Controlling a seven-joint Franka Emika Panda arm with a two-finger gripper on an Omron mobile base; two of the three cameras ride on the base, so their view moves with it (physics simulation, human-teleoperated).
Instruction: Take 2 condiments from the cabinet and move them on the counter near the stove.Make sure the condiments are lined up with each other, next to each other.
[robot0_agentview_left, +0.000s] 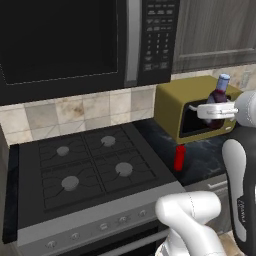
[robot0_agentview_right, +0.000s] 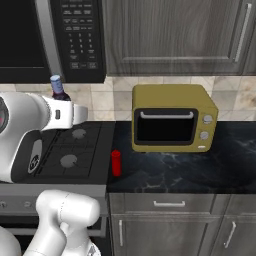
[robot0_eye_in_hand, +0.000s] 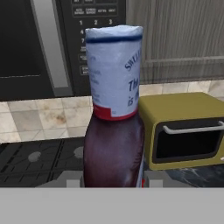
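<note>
brown bottle (robot0_eye_in_hand: 113, 148): dark body, pale blue cap, upright, held off the surface in the gripper (robot0_agentview_left: 218, 111); in the left base view it sits in front of the toaster oven, in the right base view above the stove's right side
gripper: jaws clamped on the brown bottle's body, cap sticking up above the hand
red bottle (robot0_agentview_right: 116, 163): upright on the counter (robot0_agentview_right: 200, 172), just beside the stove's right edge, in front of the toaster oven's left corner, untouched
bottles: well apart, one in the air, one on the counter
stove (robot0_agentview_left: 85, 167): four burners, black top, knobs along steel front
toaster oven (robot0_agentview_right: 172, 117): olive-yellow, on the counter right of the stove, door shut
microwave (robot0_agentview_left: 85, 40): black, above the stove
cabinet (robot0_agentview_right: 175, 35): grey wood-grain, above the toaster oven, doors shut
</note>
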